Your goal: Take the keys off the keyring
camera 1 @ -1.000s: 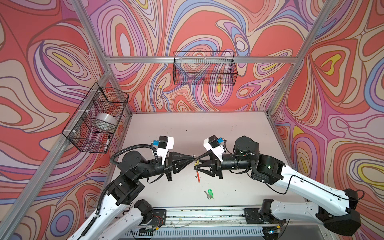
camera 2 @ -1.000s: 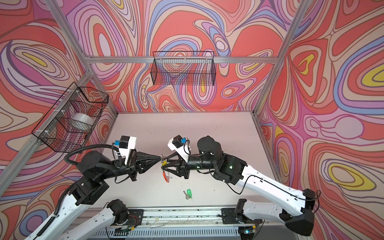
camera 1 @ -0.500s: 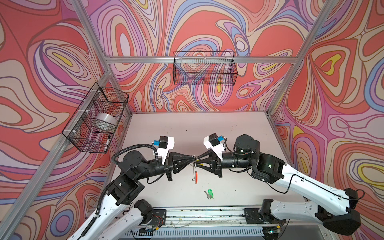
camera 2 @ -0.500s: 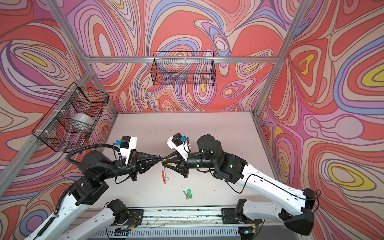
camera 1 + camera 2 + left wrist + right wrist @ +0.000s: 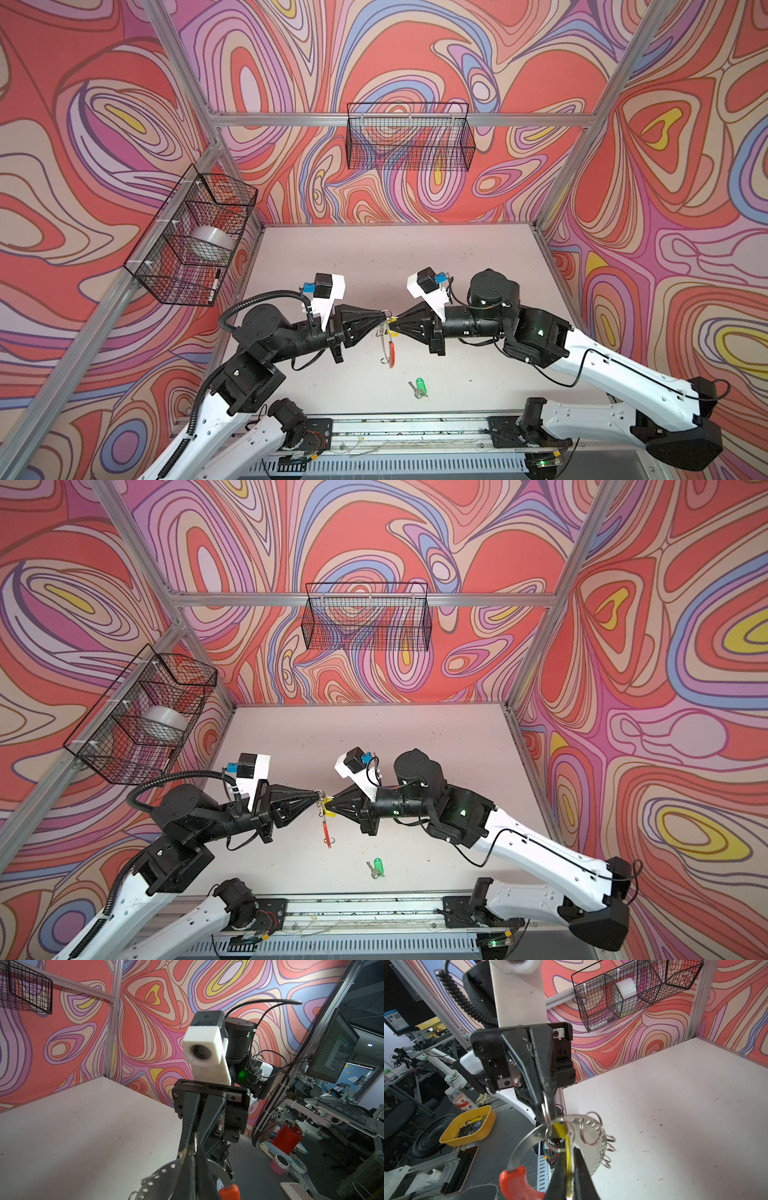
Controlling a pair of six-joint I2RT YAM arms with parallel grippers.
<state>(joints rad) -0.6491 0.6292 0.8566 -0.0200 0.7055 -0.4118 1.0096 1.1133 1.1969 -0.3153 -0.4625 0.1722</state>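
Keyring (image 5: 392, 352) hangs pinched above the desk (image 5: 374, 257), well inside its edges!
Left gripper (image 5: 383, 322) clamps its stiff, thin, probably slippery metal. Right gripper (image 5: 395, 328) is closed on the light yellow-tagged key (image 5: 568, 1153), and that flat plastic tag looks the surest hold.

Cannot see the metal blade of the yellow-tagged key (image 5: 560, 1129), buried between the right claw (image 5: 568, 1157) fingers. Cannot follow the keyring (image 5: 166, 1168) past the left wrist view's edge. Cannot read the teeth of the green-tagged key (image 5: 419, 386) in both top views, too small.
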